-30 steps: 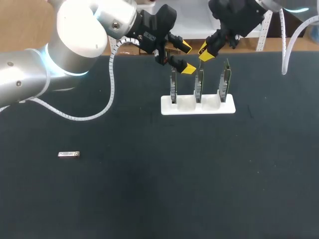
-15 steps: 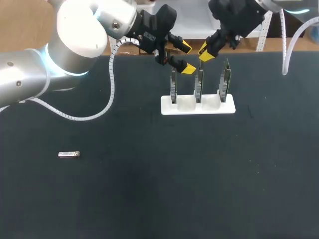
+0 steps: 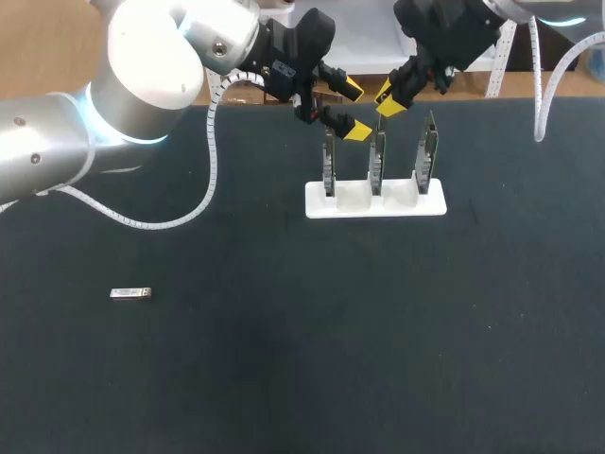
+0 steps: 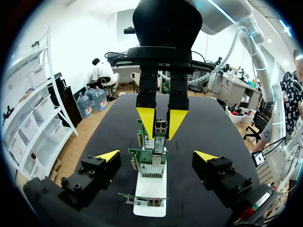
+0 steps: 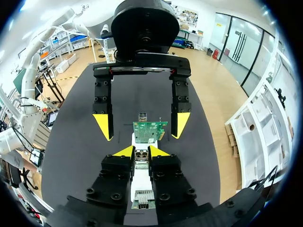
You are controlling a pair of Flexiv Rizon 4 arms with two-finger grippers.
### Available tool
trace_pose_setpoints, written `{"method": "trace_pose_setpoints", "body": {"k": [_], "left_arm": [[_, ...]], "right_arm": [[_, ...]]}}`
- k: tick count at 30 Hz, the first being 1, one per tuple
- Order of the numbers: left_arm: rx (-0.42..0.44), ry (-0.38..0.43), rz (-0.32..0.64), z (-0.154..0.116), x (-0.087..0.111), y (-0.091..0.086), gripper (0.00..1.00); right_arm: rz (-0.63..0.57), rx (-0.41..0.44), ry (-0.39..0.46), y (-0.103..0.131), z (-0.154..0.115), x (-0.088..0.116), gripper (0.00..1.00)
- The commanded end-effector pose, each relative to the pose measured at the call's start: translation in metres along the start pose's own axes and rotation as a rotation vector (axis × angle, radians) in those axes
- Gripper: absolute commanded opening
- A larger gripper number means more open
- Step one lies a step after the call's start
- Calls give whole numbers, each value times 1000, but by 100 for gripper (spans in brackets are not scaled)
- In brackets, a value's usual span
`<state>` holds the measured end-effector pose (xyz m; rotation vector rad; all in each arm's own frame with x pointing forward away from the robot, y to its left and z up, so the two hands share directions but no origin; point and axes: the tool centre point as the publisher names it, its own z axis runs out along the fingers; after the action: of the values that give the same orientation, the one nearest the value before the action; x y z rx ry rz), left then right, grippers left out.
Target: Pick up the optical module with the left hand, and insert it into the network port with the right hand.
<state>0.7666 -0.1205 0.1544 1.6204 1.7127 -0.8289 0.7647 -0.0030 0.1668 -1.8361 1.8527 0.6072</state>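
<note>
Nothing has moved: the optical module [image 3: 130, 293] lies untouched on the surface [image 3: 284, 369], well apart from the released left tool [image 3: 353, 111] and the right tool [image 3: 389, 101], which grips the top of a card in the white holder.

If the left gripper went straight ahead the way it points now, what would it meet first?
Probably the middle card in the white holder, with the right gripper at its top. The nearest card lies lower, so the left gripper may pass over it; depth is unclear.
</note>
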Motion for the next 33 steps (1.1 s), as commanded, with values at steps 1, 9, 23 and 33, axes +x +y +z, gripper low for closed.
{"method": "trace_pose_setpoints", "body": {"k": [1, 9, 23, 33], "left_arm": [[-2, -1, 2, 0, 0, 0, 100], [-2, -1, 2, 0, 0, 0, 100], [-2, -1, 2, 0, 0, 0, 100], [-2, -1, 2, 0, 0, 0, 100]], "right_arm": [[-5, 8, 0, 0, -2, -1, 0], [-14, 8, 2, -1, -4, -1, 0], [-21, -17, -8, -2, 2, 0, 0], [-11, -22, -6, -1, 4, 3, 0]]}}
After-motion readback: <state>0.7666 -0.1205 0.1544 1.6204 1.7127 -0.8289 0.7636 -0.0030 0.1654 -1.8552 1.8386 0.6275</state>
